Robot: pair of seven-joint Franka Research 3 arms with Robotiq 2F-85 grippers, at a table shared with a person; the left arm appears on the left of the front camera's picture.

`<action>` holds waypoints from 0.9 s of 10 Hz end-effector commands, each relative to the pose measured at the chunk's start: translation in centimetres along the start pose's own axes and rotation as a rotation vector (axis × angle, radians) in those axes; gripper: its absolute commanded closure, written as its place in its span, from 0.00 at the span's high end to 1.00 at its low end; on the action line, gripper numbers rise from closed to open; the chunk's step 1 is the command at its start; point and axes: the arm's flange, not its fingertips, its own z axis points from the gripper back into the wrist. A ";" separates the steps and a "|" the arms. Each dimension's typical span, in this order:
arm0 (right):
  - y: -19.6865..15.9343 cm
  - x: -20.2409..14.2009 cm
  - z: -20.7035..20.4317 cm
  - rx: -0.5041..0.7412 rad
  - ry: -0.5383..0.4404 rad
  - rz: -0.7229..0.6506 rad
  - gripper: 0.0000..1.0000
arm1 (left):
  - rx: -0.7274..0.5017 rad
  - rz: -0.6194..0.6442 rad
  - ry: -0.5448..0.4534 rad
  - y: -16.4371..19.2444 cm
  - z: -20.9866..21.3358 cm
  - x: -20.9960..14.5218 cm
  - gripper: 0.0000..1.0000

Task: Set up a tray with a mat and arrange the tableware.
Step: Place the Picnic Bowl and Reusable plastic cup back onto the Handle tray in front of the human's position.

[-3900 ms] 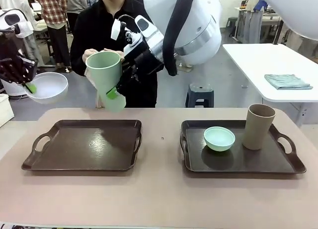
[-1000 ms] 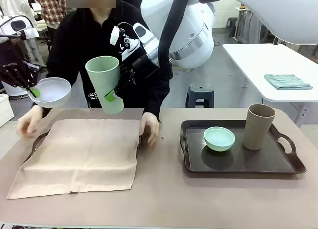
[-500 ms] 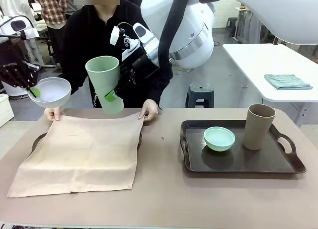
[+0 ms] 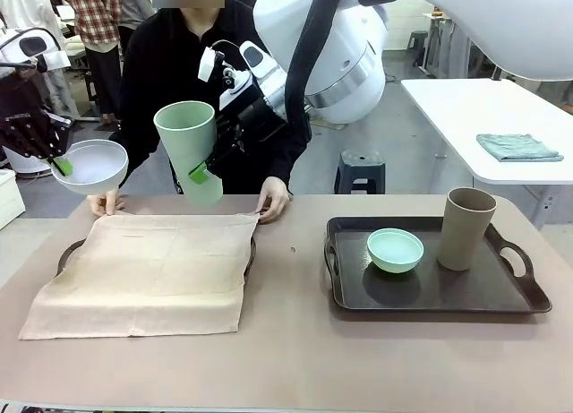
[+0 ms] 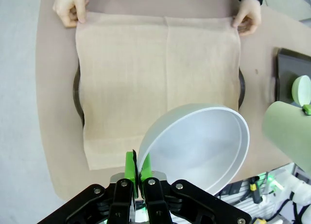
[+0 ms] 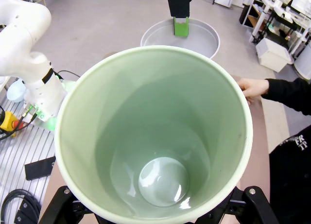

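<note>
Nearest you, the table (image 4: pixel 295 359) has a smooth, matte, pinkish-tan top. On its left part lies the mat (image 4: pixel 148 274), a beige square of cloth with a fold crease down its middle. It looks like a plain linen weave, though the grain is too fine to be sure. The mat drapes over the left tray (image 4: pixel 70 252), a dark brown, glossy rectangle with rounded corners and cut-out handles. The near edge of the mat hangs past the tray onto the table.

On your right, well apart from it, sits a matching right tray (image 4: pixel 528 301). It carries the mint green bowl (image 4: pixel 395 249), small, round and smooth. Just beside that stands the tan-brown cup (image 4: pixel 466 227), upright, tall, handleless and matte.

At the far edge, the person pinches the mat's two far corners, one hand (image 4: pixel 107 202) on each.

Above the mat's far left corner, your left tool (image 5: pixel 138 164) is clamped tight on the thin rim of the white bowl (image 4: pixel 89 167), which is glossy, hemispherical and tilted in the air. Your right tool (image 4: pixel 204 167) stands wide around the wall of the pale green cup (image 4: pixel 190 149), gripping it low down. The cup is a smooth tapered cylinder, leaning, held above the far edge of the mat.
</note>
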 end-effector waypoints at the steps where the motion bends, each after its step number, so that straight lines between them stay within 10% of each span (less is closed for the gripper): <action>1: 0.1 0.1 0.2 0.003 0.000 0.006 0.00 | -0.013 -0.015 -0.005 0.1 0.2 0.0 0.00; 3: 0.1 0.1 0.2 0.003 0.000 0.006 0.00 | -0.013 -0.015 -0.005 0.1 0.2 0.0 0.00; 4: 0.0 0.0 0.0 0.000 0.000 0.000 0.84 | -0.013 -0.015 -0.005 0.1 0.2 0.0 0.00; 9: -4.3 -6.7 -10.2 0.162 -0.126 -0.007 0.84 | -0.016 -0.018 0.190 2.0 -9.3 0.5 0.04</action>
